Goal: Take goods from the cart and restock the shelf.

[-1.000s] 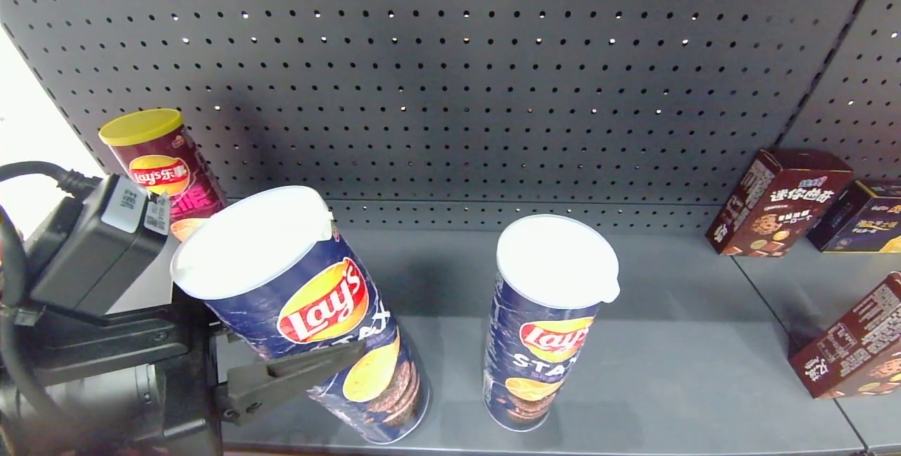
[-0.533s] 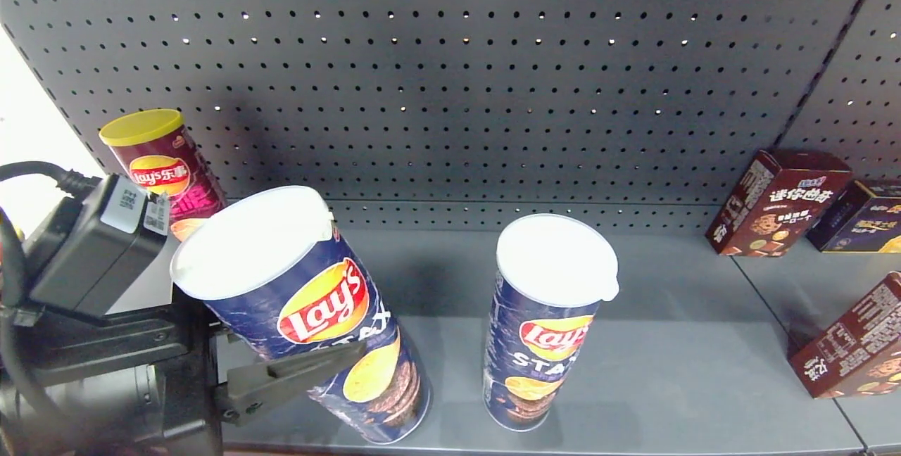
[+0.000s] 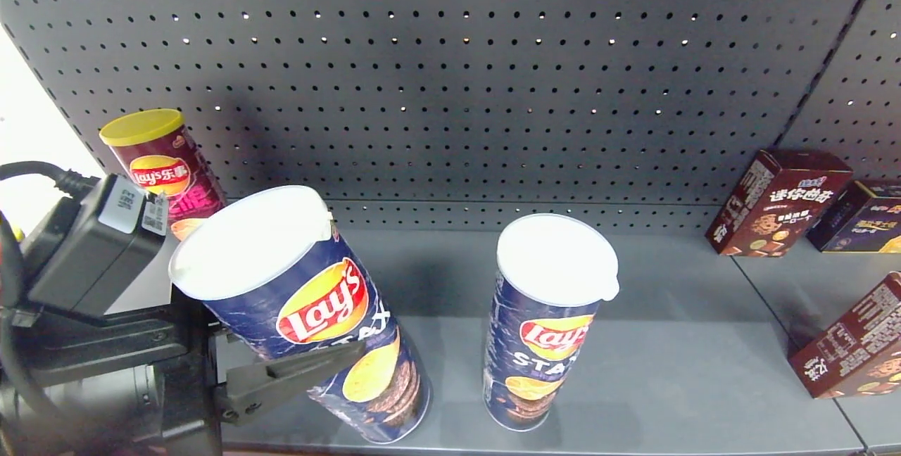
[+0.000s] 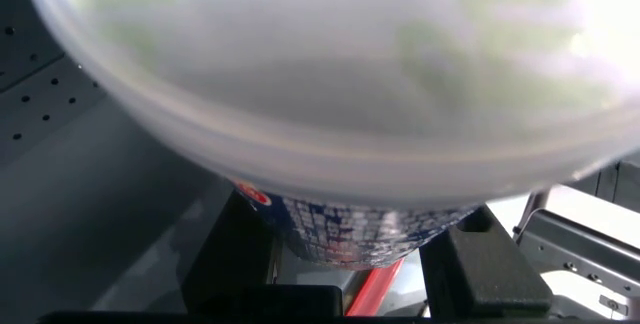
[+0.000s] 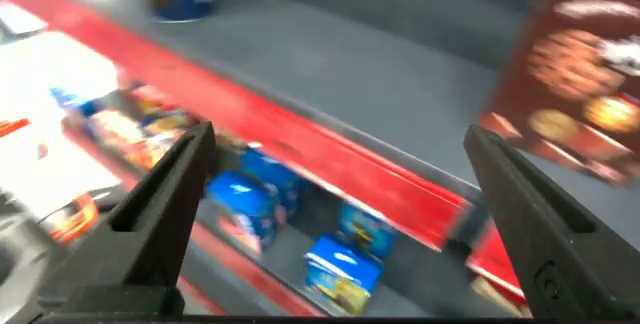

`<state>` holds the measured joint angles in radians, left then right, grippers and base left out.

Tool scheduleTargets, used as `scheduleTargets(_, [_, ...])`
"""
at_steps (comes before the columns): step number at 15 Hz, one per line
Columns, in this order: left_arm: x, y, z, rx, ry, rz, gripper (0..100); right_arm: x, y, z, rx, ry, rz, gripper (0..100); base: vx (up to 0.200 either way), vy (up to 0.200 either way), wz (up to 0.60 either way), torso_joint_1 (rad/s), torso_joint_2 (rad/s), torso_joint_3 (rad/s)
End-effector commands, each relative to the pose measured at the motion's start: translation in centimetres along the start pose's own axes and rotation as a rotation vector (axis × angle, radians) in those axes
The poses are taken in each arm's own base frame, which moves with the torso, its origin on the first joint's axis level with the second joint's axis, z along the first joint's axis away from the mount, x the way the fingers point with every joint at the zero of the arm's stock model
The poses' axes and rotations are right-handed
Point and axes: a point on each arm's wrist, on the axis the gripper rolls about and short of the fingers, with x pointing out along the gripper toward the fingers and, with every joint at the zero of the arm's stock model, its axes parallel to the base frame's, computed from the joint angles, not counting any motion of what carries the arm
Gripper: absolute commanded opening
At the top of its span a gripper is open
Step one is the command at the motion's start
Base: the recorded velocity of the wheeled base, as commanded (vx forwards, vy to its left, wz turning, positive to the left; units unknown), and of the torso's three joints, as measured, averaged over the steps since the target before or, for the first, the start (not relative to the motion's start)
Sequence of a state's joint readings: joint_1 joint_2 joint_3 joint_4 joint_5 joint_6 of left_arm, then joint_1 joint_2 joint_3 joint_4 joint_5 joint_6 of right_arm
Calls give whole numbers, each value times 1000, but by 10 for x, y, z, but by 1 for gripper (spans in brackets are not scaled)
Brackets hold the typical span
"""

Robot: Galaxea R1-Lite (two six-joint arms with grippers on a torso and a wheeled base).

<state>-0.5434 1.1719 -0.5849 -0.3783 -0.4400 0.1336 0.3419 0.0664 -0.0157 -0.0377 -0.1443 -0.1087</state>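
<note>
At lower left of the head view, the left gripper [image 3: 310, 343] clamps the tall dark-blue cardboard crisp can with white plastic lid [image 3: 303, 301], tilted, its base low at the front of the grey metal shelf [image 3: 676, 371]. Neither the left gripper nor the can has shifted over the last second, so placement is judged unfinished. The arm enters from the left edge. The right gripper [image 5: 350, 214] is wide open and empty.
</note>
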Motion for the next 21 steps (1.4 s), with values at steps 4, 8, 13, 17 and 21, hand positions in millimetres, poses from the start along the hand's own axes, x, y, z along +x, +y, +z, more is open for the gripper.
scheduleTargets(4, [0,0,1,2,-2,-4,0,-2,2,-1,24,-21,21,100,0,0,0,0,0,0])
scheduleTargets(8, [1,-1,0,2,0,-9,0,-7,2,-3,26,-50,210,100,0,0,0,0,0,0])
scheduleTargets(13, [0,-1,0,1,-2,-9,0,-7,1,-2,72,-42,202,100,0,0,0,0,0,0])
scheduleTargets(17, [-1,-3,-3,0,6,-14,0,5,5,1,68,117,72,100,0,0,0,0,0,0])
scheduleTargets(21, [-4,-4,-5,0,4,-14,0,0,10,1,82,72,-194,100,0,0,0,0,0,0])
